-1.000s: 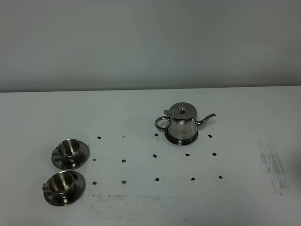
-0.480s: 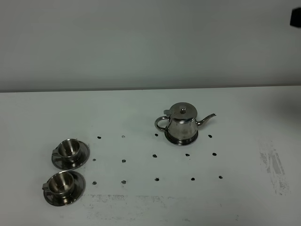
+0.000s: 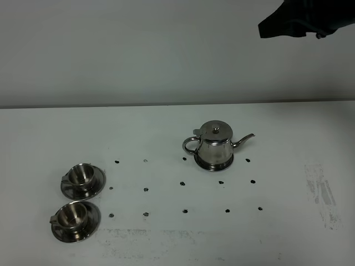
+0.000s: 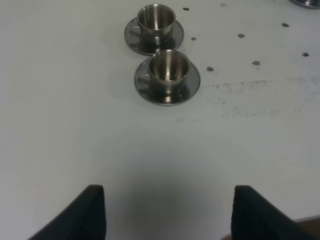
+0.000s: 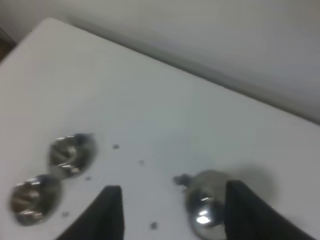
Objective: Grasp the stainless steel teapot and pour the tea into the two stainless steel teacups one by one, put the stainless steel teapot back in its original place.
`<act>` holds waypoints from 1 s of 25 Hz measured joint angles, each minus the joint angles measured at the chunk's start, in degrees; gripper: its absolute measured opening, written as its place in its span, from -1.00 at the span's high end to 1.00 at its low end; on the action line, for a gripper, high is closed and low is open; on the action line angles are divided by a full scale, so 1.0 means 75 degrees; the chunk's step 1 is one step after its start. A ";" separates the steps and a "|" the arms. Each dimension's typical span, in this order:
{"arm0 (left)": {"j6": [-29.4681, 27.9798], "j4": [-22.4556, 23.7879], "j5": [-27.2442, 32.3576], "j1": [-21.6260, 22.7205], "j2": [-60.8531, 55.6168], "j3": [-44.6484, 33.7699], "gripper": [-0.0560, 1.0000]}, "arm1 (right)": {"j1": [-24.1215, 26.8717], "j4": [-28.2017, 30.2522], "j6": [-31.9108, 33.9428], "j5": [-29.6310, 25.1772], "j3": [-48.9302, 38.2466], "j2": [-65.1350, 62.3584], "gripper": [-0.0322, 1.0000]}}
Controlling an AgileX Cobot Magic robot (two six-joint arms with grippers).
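The right arm [image 3: 302,19] has swung into the high view, a dark mass high above the teapot [image 3: 214,147] and off to its spout side. Half a second ago only a corner of it showed at the edge, and a second ago nothing of it at all. I read this as the opening of the reach. The approach has begun, the grasp has not, and the arm is still well apart from the teapot. The right gripper [image 5: 172,212] is released, its jaws standing apart with nothing between them. Its own view looks down past them at the teapot, and the blur there suggests the arm is on the move. The teapot stands upright on the worktop [image 3: 166,122], lid on, spout pointing away from the cups, just where it stood in both earlier frames. The nearer cup [image 3: 82,176] and the farther cup [image 3: 75,217] sit on their saucers, well apart from the teapot on its handle side, and neither has shifted. The left gripper [image 4: 167,212] is released too and empty. It hangs over bare worktop beyond the cups, farther from the teapot than they are. In its view both cups show bright steel insides with no tea in them — so both pours, and setting the teapot back, are all still to come.
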State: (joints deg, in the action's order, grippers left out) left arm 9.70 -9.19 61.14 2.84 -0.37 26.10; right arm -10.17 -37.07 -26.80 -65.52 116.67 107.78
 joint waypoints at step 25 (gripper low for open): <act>0.0000 0.0000 0.0000 0.0000 0.0022 0.0000 -0.13 | -0.2187 0.2271 -0.0142 0.3077 0.0405 0.2321 0.08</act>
State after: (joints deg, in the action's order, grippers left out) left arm 9.70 -9.19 61.14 2.84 -0.20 26.10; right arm -26.57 -20.04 -27.86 -42.44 119.71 125.19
